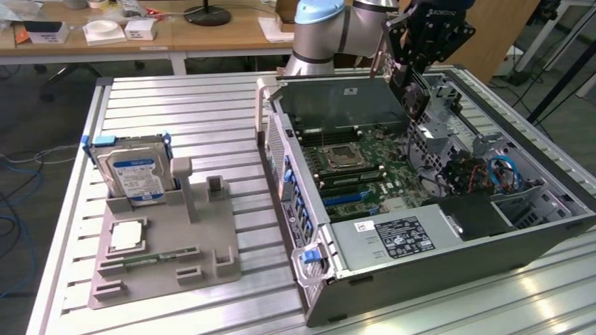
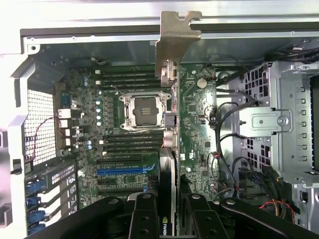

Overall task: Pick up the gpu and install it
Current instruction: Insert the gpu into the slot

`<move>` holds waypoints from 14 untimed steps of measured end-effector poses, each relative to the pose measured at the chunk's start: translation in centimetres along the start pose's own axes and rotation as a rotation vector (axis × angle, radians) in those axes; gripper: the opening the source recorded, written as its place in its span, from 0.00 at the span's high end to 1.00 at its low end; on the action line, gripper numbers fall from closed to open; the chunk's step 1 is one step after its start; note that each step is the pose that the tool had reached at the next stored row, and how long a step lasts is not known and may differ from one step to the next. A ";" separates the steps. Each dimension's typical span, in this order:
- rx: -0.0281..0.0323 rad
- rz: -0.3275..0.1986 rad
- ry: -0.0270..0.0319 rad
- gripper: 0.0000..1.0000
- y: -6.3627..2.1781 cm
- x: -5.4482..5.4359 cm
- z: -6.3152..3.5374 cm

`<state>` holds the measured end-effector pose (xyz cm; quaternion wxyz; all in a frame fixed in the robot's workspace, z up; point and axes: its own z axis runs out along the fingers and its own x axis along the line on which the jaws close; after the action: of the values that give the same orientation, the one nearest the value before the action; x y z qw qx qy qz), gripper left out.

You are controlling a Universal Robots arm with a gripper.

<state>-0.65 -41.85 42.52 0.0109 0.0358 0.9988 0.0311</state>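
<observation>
- Nearest, lower part of the exterior view's left: grey holder [image 1: 163,241] on the slatted table. A hard drive [image 1: 137,174] stands upright in it, probably so that its edges are free to be grasped.
- Middle, toward the exterior view's right: computer case [image 1: 419,293] lies on its side with the panel off. The motherboard [image 1: 373,164] faces up, so its slots are reachable from above.
- Above the case, upper part of the exterior view's right: the gripper [image 1: 414,52] is clamped on the gpu [image 1: 411,91].
- Wrist view: the gripper [image 2: 167,199] pinches the gpu [image 2: 167,169] edge-on, one finger on each face.
- The silver bracket [image 2: 175,37] leads toward the case's far wall.
- The card hangs clear over the board beside the processor socket [image 2: 143,110], with a blue slot [image 2: 124,171] nearby. I judge it is not seated.
- Holding it edge-down suits pressing it into a slot.
- Farthest: a desk [image 1: 214,35].
</observation>
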 end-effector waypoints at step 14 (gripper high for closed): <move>-0.0017 -0.089 0.0058 0.73 0.01 0.0 0.02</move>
<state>-0.65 -41.84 42.50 0.0095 -0.0087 0.9994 0.0316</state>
